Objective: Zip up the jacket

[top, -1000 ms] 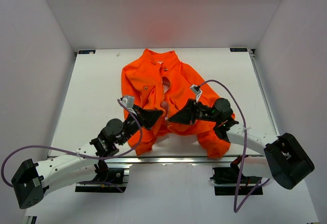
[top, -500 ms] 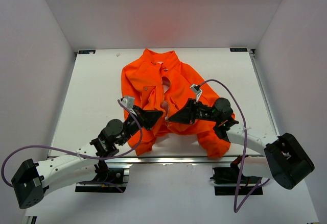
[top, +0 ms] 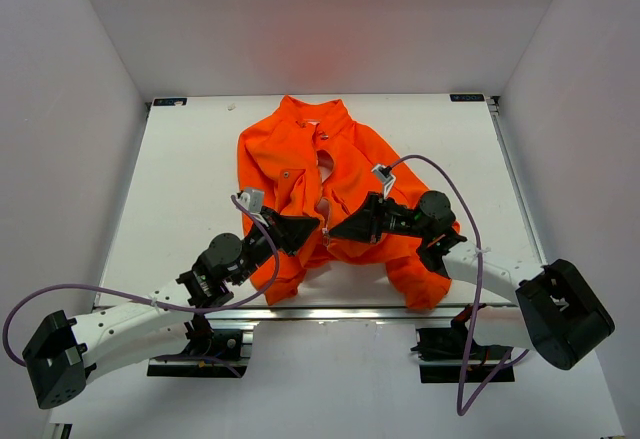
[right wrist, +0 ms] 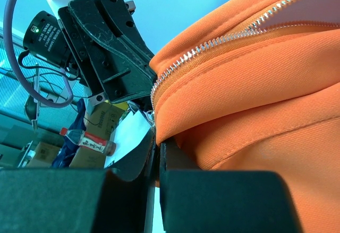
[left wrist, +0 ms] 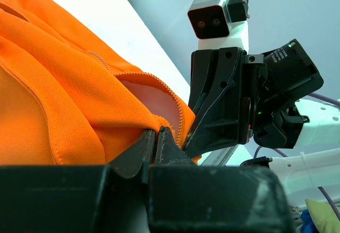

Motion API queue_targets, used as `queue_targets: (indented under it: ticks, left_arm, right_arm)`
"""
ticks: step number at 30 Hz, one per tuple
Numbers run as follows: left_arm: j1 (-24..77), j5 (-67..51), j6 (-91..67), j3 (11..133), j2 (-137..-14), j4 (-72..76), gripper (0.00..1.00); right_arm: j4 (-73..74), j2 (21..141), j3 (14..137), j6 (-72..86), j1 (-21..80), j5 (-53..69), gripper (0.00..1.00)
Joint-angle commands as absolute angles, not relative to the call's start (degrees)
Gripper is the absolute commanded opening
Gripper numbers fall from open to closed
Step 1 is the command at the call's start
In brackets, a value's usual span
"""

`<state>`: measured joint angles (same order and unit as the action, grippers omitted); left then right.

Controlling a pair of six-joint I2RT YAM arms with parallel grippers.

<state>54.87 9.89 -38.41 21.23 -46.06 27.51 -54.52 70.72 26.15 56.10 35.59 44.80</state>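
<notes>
Currently left gripper (top: 316, 228) and right gripper (top: 333, 233) both clamped on jacket (top: 300, 159) hem at its 6 o'clock, either side of zipper (right wrist: 223, 37).

Bright, even, diffuse light floods the white table (top: 180, 179), leaving only faint, soft shadows and a glare strip along the near rail (top: 340, 312). The jacket (top: 290, 154) throws an orange tint on the back wall (top: 320, 59). Up close its weave is crisp; the left gripper (left wrist: 155, 140) and right gripper (right wrist: 158, 150) loom dark, soft-focused.
</notes>
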Motion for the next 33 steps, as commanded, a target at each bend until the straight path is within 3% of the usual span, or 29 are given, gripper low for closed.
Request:
queue_targets:
  ticks: [1,33]
  left_arm:
    - [55.02,8.26,-38.58,21.18,-44.91,29.97,0.0]
    - [55.02,6.59,-39.2,20.57,-44.38,28.83,0.0]
  right_arm:
    - [-57.13,69.61,28.65,55.11,35.51,43.6,0.0]
    - [-56.51,68.99,29.27,56.51,35.51,40.52,0.0]
